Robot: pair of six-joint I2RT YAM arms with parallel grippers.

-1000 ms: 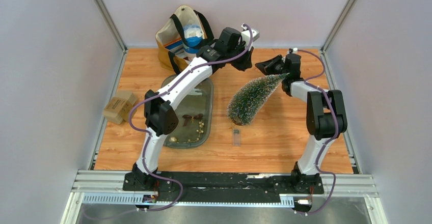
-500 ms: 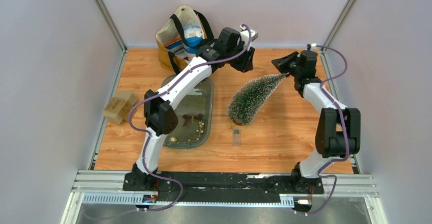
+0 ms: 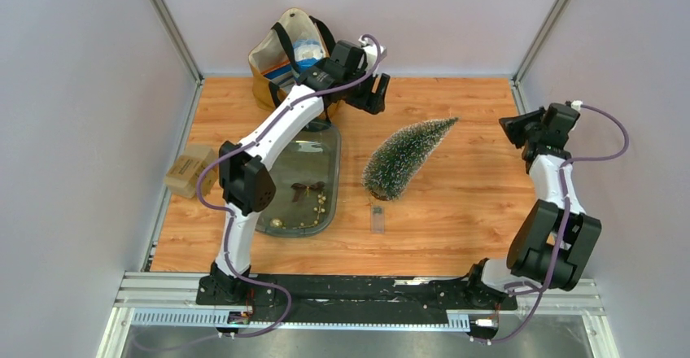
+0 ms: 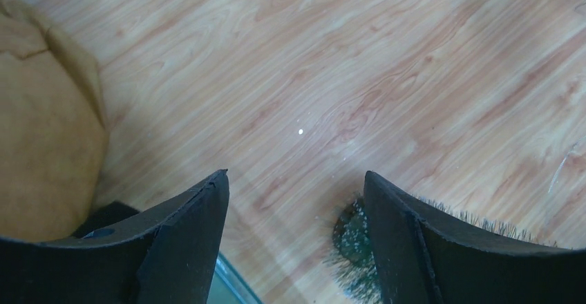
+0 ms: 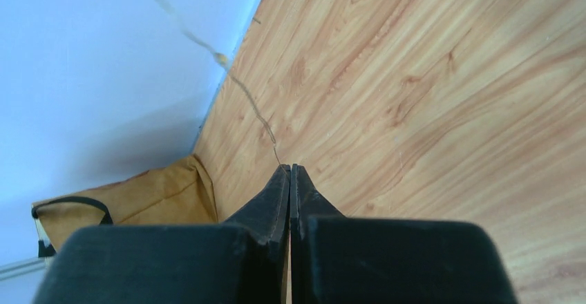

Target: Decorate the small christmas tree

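Observation:
The small christmas tree [image 3: 403, 159], green with frosted tips, stands upright mid-table, its tip pointing to the back right. My left gripper [image 3: 373, 96] hovers open behind the tree, near the bag, with nothing between its fingers. In the left wrist view [image 4: 295, 179] the tree [image 4: 352, 242] shows beside the right finger. My right gripper [image 3: 513, 124] is near the right wall, well clear of the tree tip. In the right wrist view this gripper [image 5: 290, 167] is shut on a thin wire [image 5: 228, 76] that runs off toward the back wall.
A glass tray [image 3: 313, 142] left of the tree holds a bow ornament [image 3: 305, 187] and beads [image 3: 321, 203]. A tan bag [image 3: 285, 57] stands at the back left. A cardboard box [image 3: 191, 171] sits at the left edge, and a small clear piece [image 3: 377, 216] lies in front of the tree.
My right gripper has swung from the tree tip out to the right wall, still shut. The left gripper has opened and shifted left toward the bag. The tree has not moved.

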